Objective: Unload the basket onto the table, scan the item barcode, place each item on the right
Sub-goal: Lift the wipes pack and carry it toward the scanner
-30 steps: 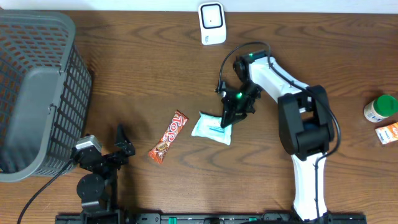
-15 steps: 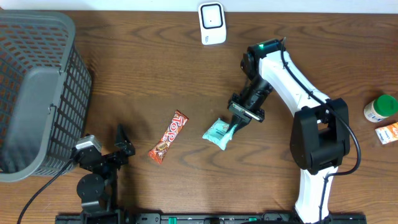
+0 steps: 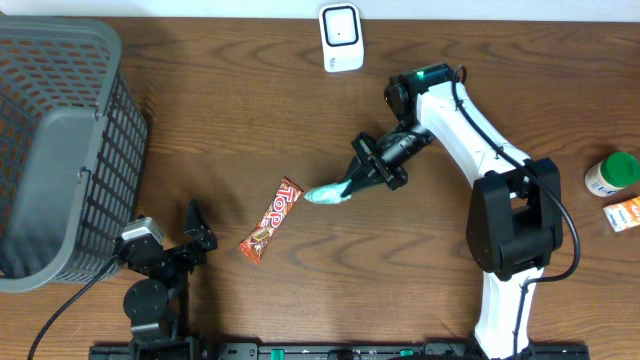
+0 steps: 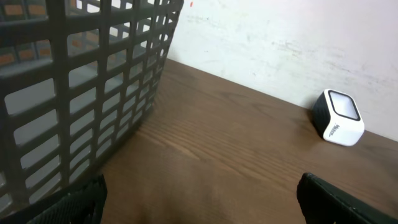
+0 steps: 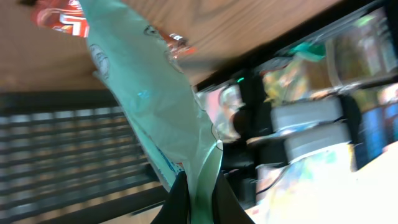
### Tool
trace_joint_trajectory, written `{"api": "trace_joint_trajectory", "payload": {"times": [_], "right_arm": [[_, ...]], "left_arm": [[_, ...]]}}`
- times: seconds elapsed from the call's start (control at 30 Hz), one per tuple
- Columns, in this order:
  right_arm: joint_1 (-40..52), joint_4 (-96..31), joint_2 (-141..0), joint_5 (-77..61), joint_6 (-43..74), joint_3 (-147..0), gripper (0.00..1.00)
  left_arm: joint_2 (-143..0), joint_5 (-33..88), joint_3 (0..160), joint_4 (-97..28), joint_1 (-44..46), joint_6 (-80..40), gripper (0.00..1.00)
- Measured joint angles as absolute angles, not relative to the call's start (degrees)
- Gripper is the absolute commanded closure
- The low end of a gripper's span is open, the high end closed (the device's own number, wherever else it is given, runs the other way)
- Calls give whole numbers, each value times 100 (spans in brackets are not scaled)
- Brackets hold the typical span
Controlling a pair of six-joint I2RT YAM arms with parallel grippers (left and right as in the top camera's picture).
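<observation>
My right gripper (image 3: 360, 176) is shut on one edge of a mint-green and white packet (image 3: 328, 193), which hangs tilted above the table just right of the candy bar. In the right wrist view the packet (image 5: 155, 99) runs up and left from my pinched fingers (image 5: 180, 199), its printed face turned partly away. The white scanner (image 3: 341, 38) stands at the table's far edge, well apart from the packet, and also shows in the left wrist view as a small white box (image 4: 339, 118). My left gripper (image 3: 198, 228) rests open and empty near the front left.
A dark mesh basket (image 3: 60, 140) fills the left side, close to my left gripper. A red candy bar (image 3: 272, 220) lies on the table left of the packet. A green-capped bottle (image 3: 612, 172) and an orange box (image 3: 624, 213) sit at the right edge.
The right gripper has lifted the packet off the table, turned it on edge and carried it left toward the candy bar. The left arm has not moved.
</observation>
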State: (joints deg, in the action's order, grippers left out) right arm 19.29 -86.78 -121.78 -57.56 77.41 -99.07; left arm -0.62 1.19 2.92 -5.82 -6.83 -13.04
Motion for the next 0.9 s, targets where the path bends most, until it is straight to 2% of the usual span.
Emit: {"api": "trace_joint_trajectory", "payload": {"times": [0.1,0.3,0.73,0.9], "right_arm": [[1922,-8200,-12178,-6001,8436,-9902,99],[1778,-7791,-12178,-6237,9037,-9900,98],[1096,-7854,-12178,-5999,8783,-9900,99],[950,-8739,-12178,-5719,8147,-9891,99]], "left_arm": [[-62,119,292,-582,-683,-1304,2],[-62,119,292,-582,-683,-1304,2],[-62,119,292,-582,-683,-1304,2],[-62,119,292,-582,-683,-1304,2]]}}
